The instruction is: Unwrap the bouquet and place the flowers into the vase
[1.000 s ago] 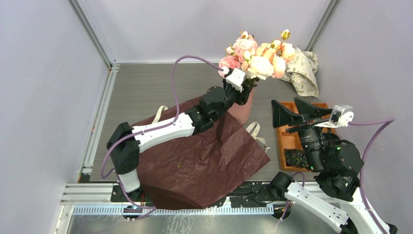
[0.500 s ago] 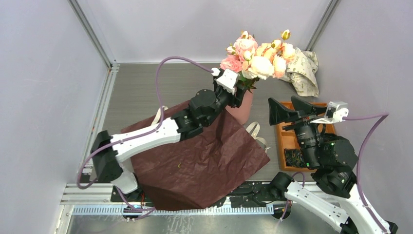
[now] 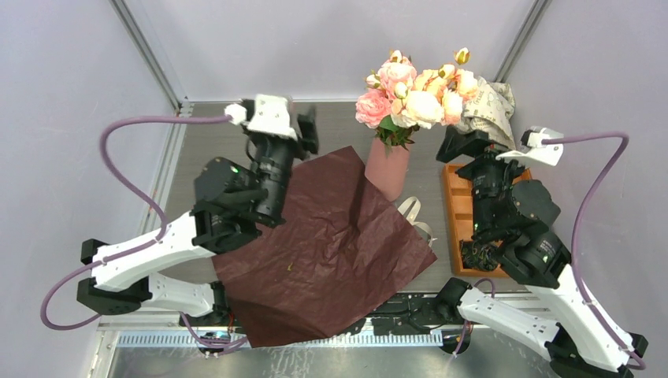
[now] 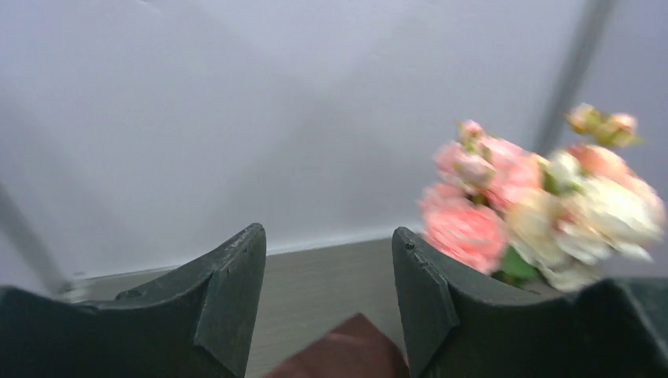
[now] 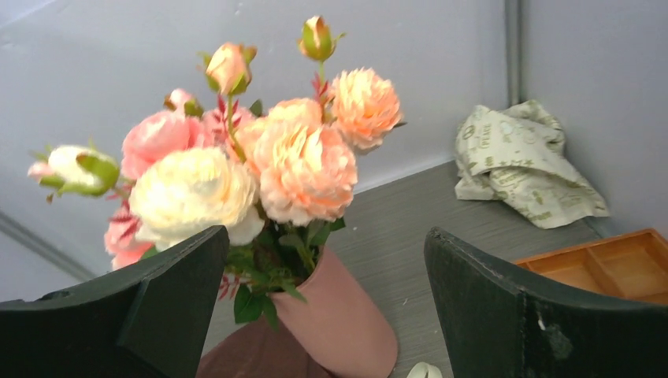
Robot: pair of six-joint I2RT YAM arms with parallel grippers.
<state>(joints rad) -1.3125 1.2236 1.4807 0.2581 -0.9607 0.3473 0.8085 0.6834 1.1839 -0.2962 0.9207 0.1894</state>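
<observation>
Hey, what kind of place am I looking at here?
Probably a robot lab cell: bare grey walls with metal corner rails, left arm and right arm mounted at a table.

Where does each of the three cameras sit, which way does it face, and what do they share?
Top external: above and behind the bases, looking down on the table; the left arm and right arm show.
Left wrist: on the left arm, facing the back wall; left gripper open.
Right wrist: on the right arm, facing the vase; right gripper open.
Shared: all three see the flowers.
</observation>
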